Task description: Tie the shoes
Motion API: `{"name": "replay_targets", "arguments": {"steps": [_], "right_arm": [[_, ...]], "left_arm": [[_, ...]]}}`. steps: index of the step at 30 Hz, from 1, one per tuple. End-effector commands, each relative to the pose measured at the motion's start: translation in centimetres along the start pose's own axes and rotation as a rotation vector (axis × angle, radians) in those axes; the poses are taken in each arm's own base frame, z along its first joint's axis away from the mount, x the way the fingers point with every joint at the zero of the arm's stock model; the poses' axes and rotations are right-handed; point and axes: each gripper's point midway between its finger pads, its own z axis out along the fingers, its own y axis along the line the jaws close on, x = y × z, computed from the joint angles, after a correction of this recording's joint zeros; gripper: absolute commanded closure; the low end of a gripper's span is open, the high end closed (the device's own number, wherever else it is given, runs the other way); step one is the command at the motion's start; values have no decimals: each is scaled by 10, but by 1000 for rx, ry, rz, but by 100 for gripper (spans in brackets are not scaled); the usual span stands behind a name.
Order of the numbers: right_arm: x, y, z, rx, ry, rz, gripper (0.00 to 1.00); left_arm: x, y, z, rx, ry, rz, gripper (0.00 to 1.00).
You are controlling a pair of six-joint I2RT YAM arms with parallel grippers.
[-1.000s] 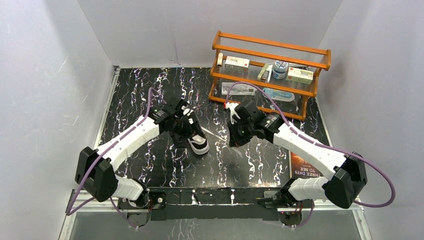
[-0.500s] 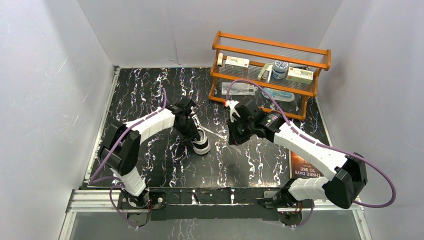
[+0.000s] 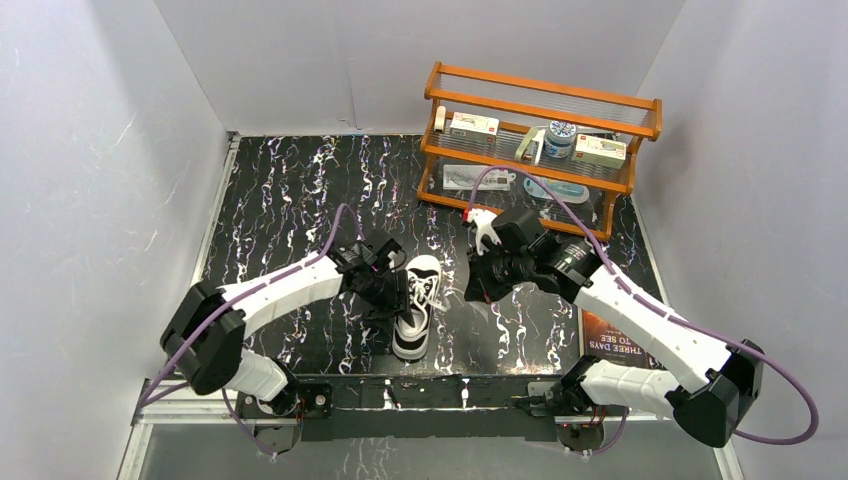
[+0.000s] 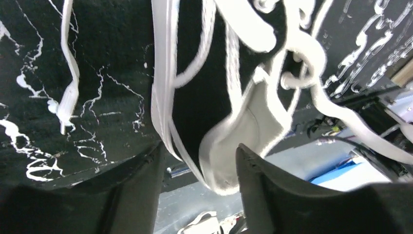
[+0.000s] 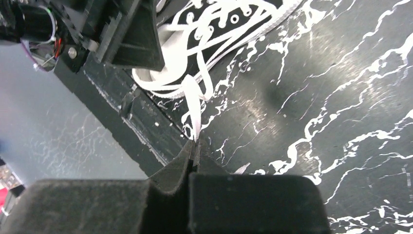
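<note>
1. Sneaker. It stands on its sole on the bench, close to the near edge and between my two arms. The toe cap points to the far wall and the opening faces the near edge. The laces are undone and cross loosely over the tongue.

2. Left tool. I hold this tool spread. It reaches in from the sneaker's left side, low over the bench. In the left wrist view the sneaker's near end shows in the gap between the two fingers. I cannot tell whether either finger touches the canvas or the sole.

3. Right tool. This tool is pressed together and pinches one lace close to its end. The lace runs from the eyelet rows, over the bench, to my fingertips. The tool sits just to the right of the sneaker, apart from it, with its tips well above the bench.

4. Loose strand. A second strand lies flat on the bench beside the sneaker, free of both tools.

5. Rack. An orange wooden rack stands at the far right of the bench, well apart from the sneaker. Its shelves hold small boxes and a jar.
</note>
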Motion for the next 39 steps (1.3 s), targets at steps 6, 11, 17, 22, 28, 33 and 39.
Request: {"name": "replay_targets", "arguments": {"steps": [6, 11, 17, 22, 28, 33, 39], "right_arm": [[14, 5, 0, -32, 41, 59, 100], [7, -1, -7, 29, 31, 74, 100], [-3, -3, -6, 65, 40, 106, 100], [-20, -2, -2, 69, 3, 107, 100], [-30, -11, 2, 126, -6, 111, 100], [-28, -27, 4, 197, 15, 82, 100], [-28, -36, 0, 199, 26, 52, 100]], "left_arm": [[-26, -15, -77, 78, -146, 124, 14], [-69, 14, -77, 108, -205, 40, 19], [-54, -22, -62, 385, -117, 1, 35], [-19, -40, -55, 543, -97, -36, 17], [-11, -58, -27, 572, -43, -34, 28], [-35, -88, -34, 624, -87, 8, 27], [-34, -46, -59, 465, -155, 22, 12]]}}
